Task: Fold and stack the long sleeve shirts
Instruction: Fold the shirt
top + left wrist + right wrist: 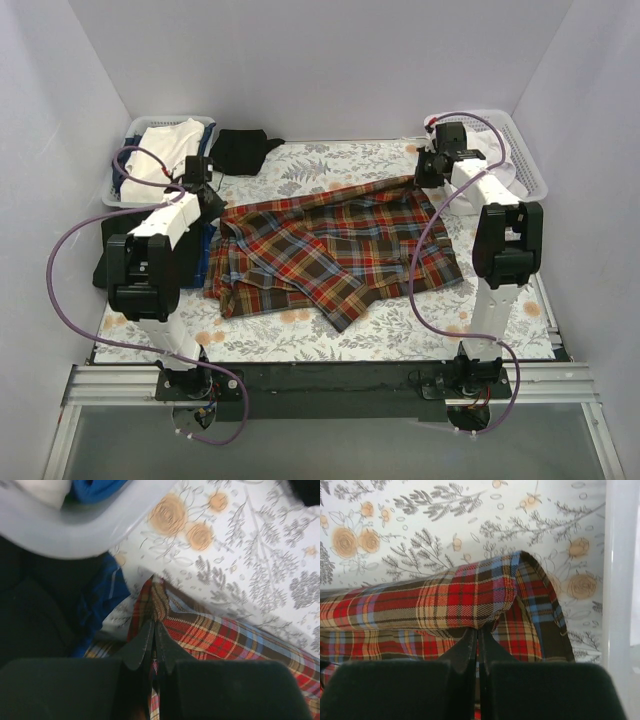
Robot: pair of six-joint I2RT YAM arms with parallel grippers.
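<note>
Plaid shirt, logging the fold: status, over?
Left gripper shut on plaid shirt, far-left corner. Right gripper shut on far-right corner. Shirt rumpled. Black shirt bunched beyond, apart.

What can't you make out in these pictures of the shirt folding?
Plaid shirt sleeves: top view, lost in its own folds.
Left bin contents: top view, partly behind left arm; left wrist view, cut off, blurred.
Black cloth: top view, too dark for folds.

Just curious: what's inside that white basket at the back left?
The left basket holds a white cloth over blue fabric; whatever lies deeper is covered.
</note>
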